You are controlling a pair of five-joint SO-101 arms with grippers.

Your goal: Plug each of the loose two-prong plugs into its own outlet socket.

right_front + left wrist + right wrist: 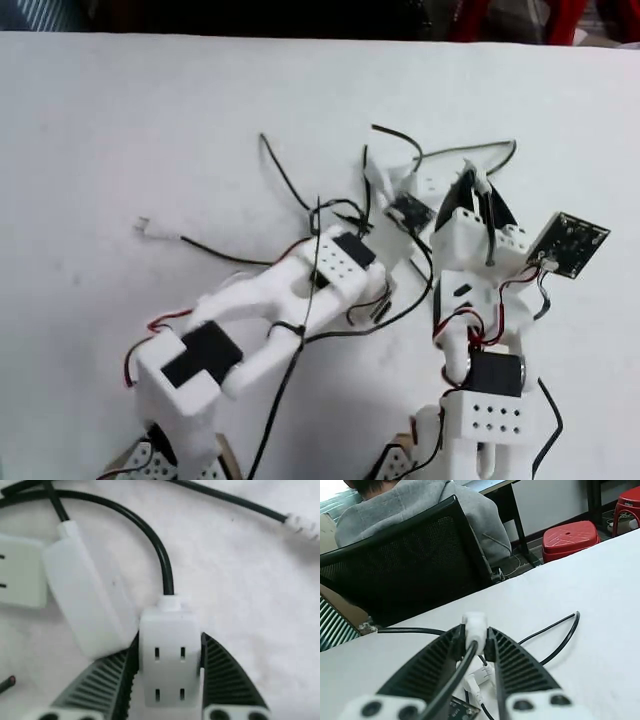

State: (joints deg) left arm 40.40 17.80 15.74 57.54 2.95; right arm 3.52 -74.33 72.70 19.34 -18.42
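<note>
My left gripper is shut on a white outlet socket block, which lies on the white table with its slots facing up and a black cord leaving its far end. Beside it lie a white socket block turned on its side and a third white socket block. My right gripper is shut on a small white plug, held above the table with its black cord trailing back between the fingers. In the high view, the left gripper and right gripper are close together near the table's centre right.
Loose black cords loop over the middle of the table, and one ends in a small white tip at the left. Beyond the far table edge stand a black chair and a red stool.
</note>
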